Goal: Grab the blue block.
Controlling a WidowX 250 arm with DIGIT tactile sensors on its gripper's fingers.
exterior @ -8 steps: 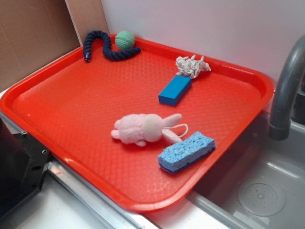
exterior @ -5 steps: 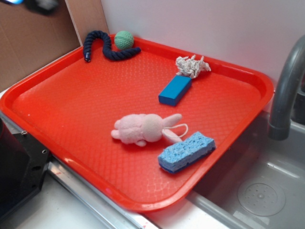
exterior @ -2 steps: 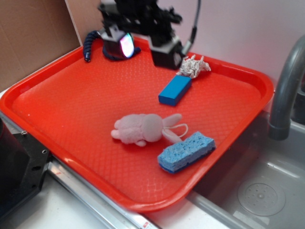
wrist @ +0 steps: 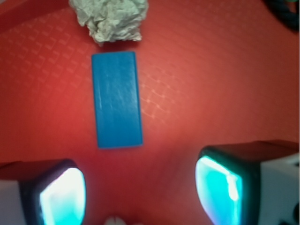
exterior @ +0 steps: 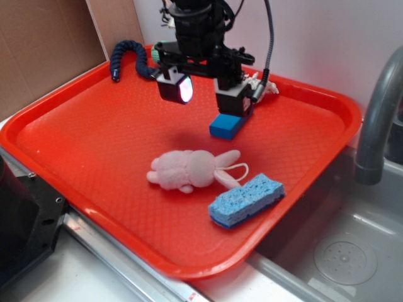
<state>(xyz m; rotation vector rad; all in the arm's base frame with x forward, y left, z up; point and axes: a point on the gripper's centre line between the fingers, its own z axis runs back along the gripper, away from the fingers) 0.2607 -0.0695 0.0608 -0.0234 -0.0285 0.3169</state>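
The blue block (exterior: 225, 126) lies flat on the red tray (exterior: 94, 145), right of centre toward the back; its far end is hidden behind my gripper. In the wrist view the blue block (wrist: 116, 106) lies lengthwise, ahead of the fingers and a little left of their midline. My gripper (exterior: 203, 93) hangs above the tray just behind and left of the block, open, with nothing between its fingers. Its glowing pads (wrist: 63, 195) stand wide apart over bare tray.
A white knotted rag (wrist: 111, 17) lies just beyond the block. A pink plush bunny (exterior: 189, 169) and a pale blue sponge (exterior: 245, 200) lie nearer the front. A dark rope toy (exterior: 126, 53) sits at the back left corner. A sink and grey faucet (exterior: 378, 119) are on the right.
The arm has come into view from the upper left and moved right and down, ending over the tray beside the blue block. The objects have not moved.
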